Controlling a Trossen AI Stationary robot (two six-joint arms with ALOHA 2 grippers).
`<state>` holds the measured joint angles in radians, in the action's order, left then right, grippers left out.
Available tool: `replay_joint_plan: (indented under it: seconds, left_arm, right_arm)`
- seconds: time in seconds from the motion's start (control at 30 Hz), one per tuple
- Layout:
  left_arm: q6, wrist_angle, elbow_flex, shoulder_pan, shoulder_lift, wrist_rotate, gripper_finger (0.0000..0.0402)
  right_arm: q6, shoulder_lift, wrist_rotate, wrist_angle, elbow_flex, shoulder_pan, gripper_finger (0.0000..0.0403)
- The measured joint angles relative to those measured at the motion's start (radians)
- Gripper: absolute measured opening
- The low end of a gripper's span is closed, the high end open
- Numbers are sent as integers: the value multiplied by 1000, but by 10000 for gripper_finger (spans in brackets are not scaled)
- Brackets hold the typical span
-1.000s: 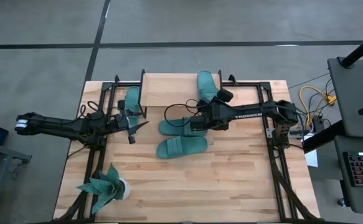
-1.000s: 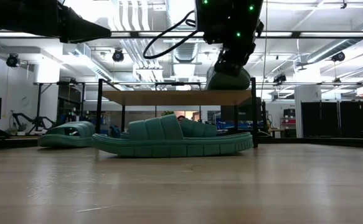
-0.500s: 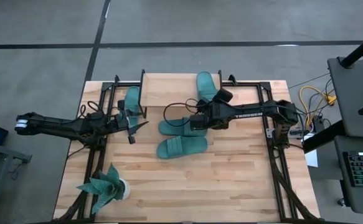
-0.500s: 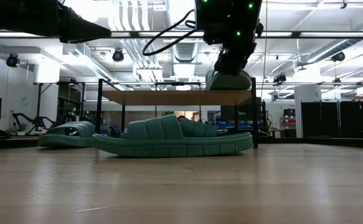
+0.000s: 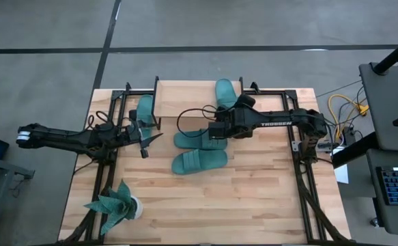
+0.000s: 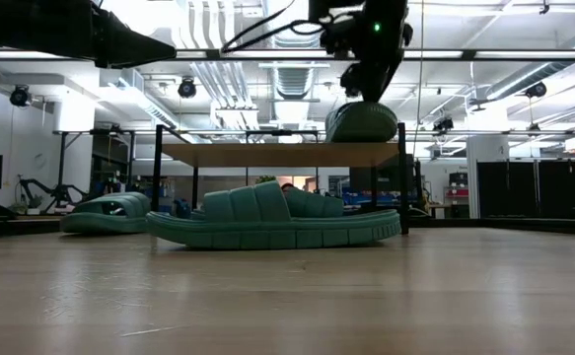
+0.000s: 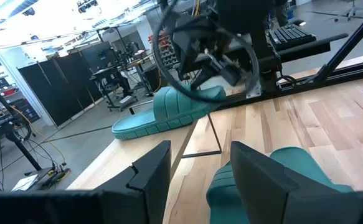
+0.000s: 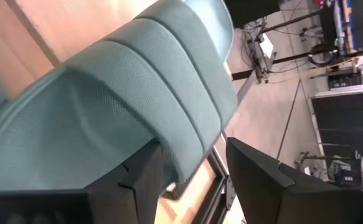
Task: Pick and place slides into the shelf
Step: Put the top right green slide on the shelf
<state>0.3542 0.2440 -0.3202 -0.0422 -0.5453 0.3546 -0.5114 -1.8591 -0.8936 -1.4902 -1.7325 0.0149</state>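
Where the shelf [image 5: 188,96] stands at the far edge of the surface [image 5: 253,205], one slide [image 5: 226,92] lies on its plank top toward the right end, sole down, apparently just set there; right tool [image 5: 216,131] hovers just above and near it, fingers parted and released, nothing held, one finger [image 8: 265,171] close beside the ribbed strap, so a clean lift-off seems the step in hand; second slide [image 5: 144,109] lies at the shelf's left end, just beside the plank; third slide [image 5: 193,139] and fourth slide [image 5: 199,162] lie side by side on the surface in front of the shelf, not yet placed; left tool [image 5: 146,141] waits near the left-end slide, fingers apart, empty; potted plant [image 5: 117,205] stands at the near left corner, well apart; thin black legs and the right arm's cable loop crowd the approach to the shelf.
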Motion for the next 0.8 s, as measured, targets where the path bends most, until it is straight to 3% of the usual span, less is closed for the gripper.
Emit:
replay_joint_plan:
  seconds: [0.33, 0.53, 0.8]
  left_arm:
    - [0, 0, 0, 0, 0, 0, 151]
    - [0, -1, 0, 0, 0, 0, 151]
    - [0, -9, 0, 0, 18, 3, 151]
  right_arm:
    - [21, 3, 79, -81, -119, -41, 148]
    - [187, 20, 193, -70, -106, -100, 150]
    - [282, 28, 65, 24, 35, -313, 138]
